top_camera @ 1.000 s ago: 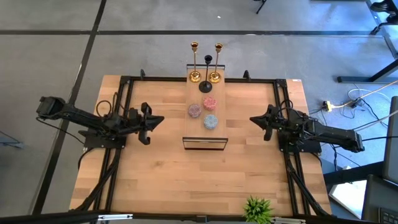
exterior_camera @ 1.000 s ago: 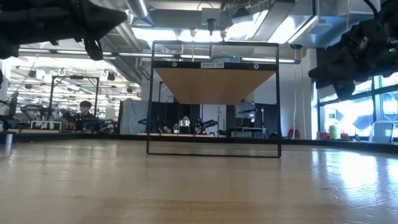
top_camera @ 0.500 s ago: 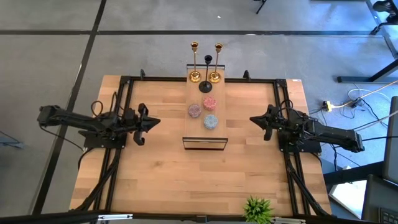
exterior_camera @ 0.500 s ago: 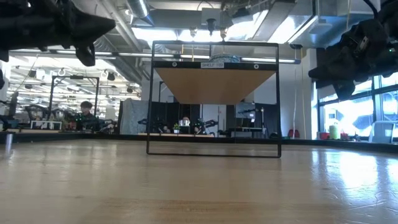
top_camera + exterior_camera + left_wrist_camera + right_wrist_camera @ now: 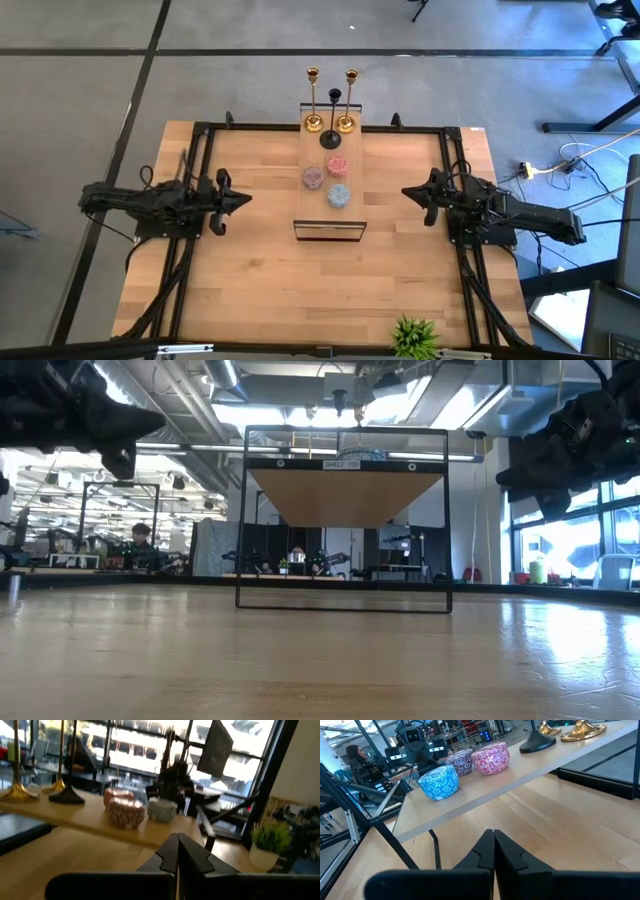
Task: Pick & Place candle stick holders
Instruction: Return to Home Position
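Note:
Three candle stick holders stand upright on their round bases at the far end of a raised wooden shelf [image 5: 305, 210]: two gold ones [image 5: 313, 122] [image 5: 346, 124] and a black one [image 5: 331, 139] just in front of them. They also show in the left wrist view [image 5: 66, 796] and the right wrist view [image 5: 537, 742]. My left gripper [image 5: 245, 198] is shut and empty, left of the shelf. My right gripper [image 5: 405, 192] is shut and empty, right of the shelf. Both hang above the table.
Three round patterned tins sit on the shelf nearer than the holders: pink [image 5: 337, 165], mauve [image 5: 313, 178], blue [image 5: 339, 196]. The shelf's black wire frame [image 5: 343, 518] stands mid-table. A small green plant [image 5: 413, 337] sits at the near edge. Bare wood lies on both sides of the shelf.
My left gripper has drawn back toward the table's left edge, away from the shelf, staying shut. The holders and tins have not moved.

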You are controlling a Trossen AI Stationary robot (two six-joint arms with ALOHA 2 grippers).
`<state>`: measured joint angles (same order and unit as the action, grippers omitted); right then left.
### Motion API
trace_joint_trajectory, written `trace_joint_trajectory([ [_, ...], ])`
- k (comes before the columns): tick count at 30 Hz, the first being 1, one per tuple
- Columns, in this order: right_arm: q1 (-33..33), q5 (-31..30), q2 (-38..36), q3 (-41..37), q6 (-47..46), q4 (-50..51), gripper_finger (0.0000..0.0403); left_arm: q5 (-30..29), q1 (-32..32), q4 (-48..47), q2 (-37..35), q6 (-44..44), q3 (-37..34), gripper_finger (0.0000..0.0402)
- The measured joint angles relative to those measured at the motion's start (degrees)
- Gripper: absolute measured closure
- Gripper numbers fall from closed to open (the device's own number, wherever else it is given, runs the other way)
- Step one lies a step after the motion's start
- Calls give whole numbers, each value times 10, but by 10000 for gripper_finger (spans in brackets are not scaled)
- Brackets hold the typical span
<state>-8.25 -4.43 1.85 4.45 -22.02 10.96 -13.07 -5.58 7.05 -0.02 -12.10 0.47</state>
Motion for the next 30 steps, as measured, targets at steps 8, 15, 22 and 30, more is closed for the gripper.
trace_joint_trajectory([
  [8,0,1,0,0,0,0,403,8,0,-34,0,51,0,399],
  [15,0,1,0,0,0,0,403,43,0,-50,0,125,0,399],
  [22,0,1,0,0,0,0,403,43,0,-50,0,131,0,399],
  [30,0,1,0,0,0,0,403,38,0,-48,0,116,0,396],
])
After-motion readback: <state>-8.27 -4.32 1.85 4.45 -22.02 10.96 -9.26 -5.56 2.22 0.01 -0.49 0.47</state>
